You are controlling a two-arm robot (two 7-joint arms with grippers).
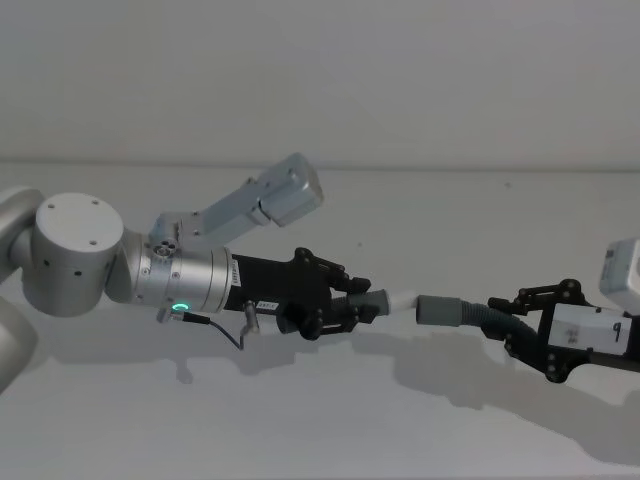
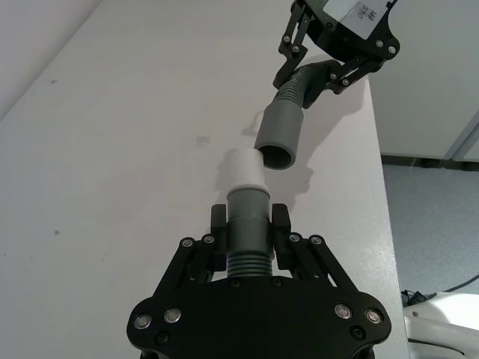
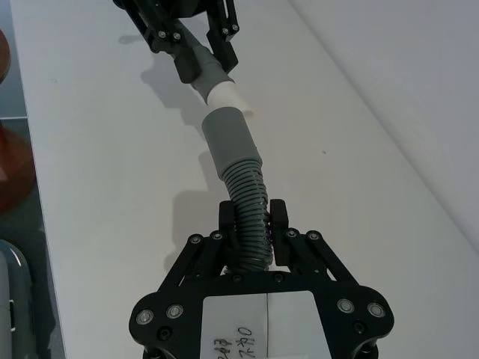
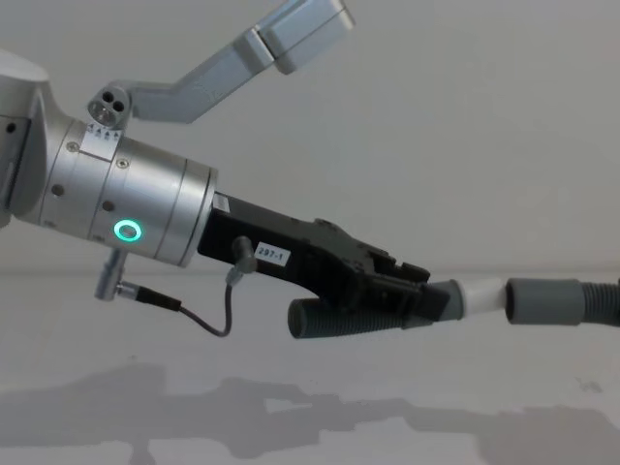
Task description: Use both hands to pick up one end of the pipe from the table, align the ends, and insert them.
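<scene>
Clamping the short tube (image 1: 379,298) in the left gripper (image 1: 360,306), shut on its ribbed base, near the middle of the head view and clear of the table (image 1: 300,430). Pinching the ribbed hose (image 1: 490,318) in the right gripper (image 1: 516,323), shut around it, toward 4 o'clock. Aiming the white tip (image 2: 243,168) to 3 o'clock, with the grey cuff (image 2: 278,134) just beside it, apparently not yet over it and angled slightly off line. Best to square up first: swing the cuff until mouth and tip share one axis, then push slowly toward 9 o'clock, holding the tube steady. Beware buckling the soft hose; better to stop and re-aim than force.
</scene>
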